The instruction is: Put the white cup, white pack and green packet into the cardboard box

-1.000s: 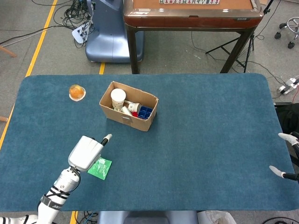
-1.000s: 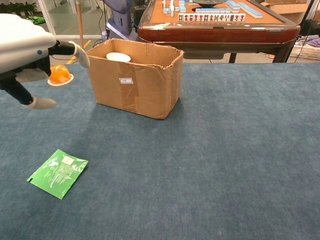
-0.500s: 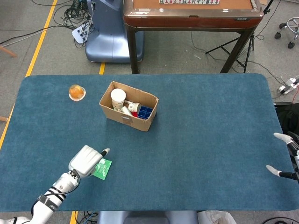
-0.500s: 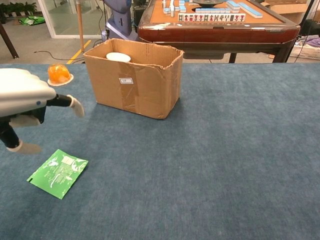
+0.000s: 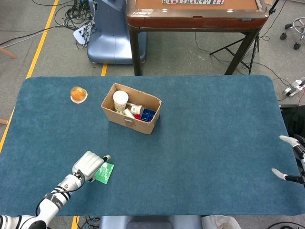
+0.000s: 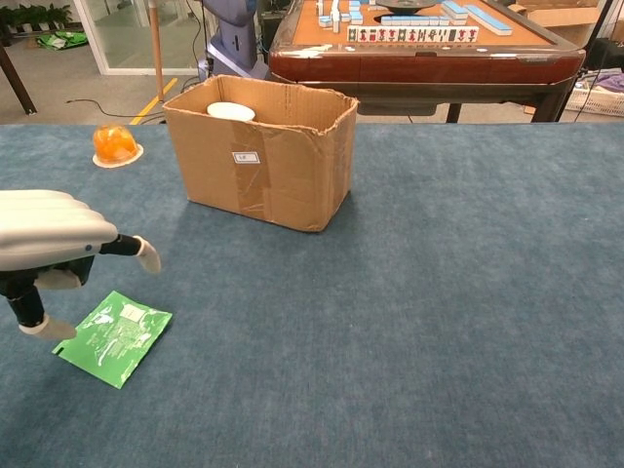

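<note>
The green packet [image 5: 105, 172] [image 6: 115, 336] lies flat on the blue cloth near the front left. My left hand [image 5: 88, 163] [image 6: 44, 244] hovers low over its left edge, fingers apart and holding nothing; one fingertip [image 6: 47, 330] is at the packet's left corner, and I cannot tell whether it touches. The cardboard box [image 5: 138, 123] [image 6: 258, 166] stands open behind the packet. Inside it the white cup [image 5: 120, 100] [image 6: 230, 111] stands upright, with a white pack [image 5: 135, 109] lying beside it. My right hand [image 5: 289, 160] is at the table's far right edge, fingers spread and empty.
An orange object on a small white dish [image 5: 78, 94] [image 6: 115, 144] sits at the back left of the table [image 5: 214, 143]. A blue item [image 5: 148, 114] lies in the box. A brown game table [image 6: 419, 49] stands beyond the far edge.
My left hand has come down and back toward the front edge, to just over the green packet. The packet and box have not moved.
</note>
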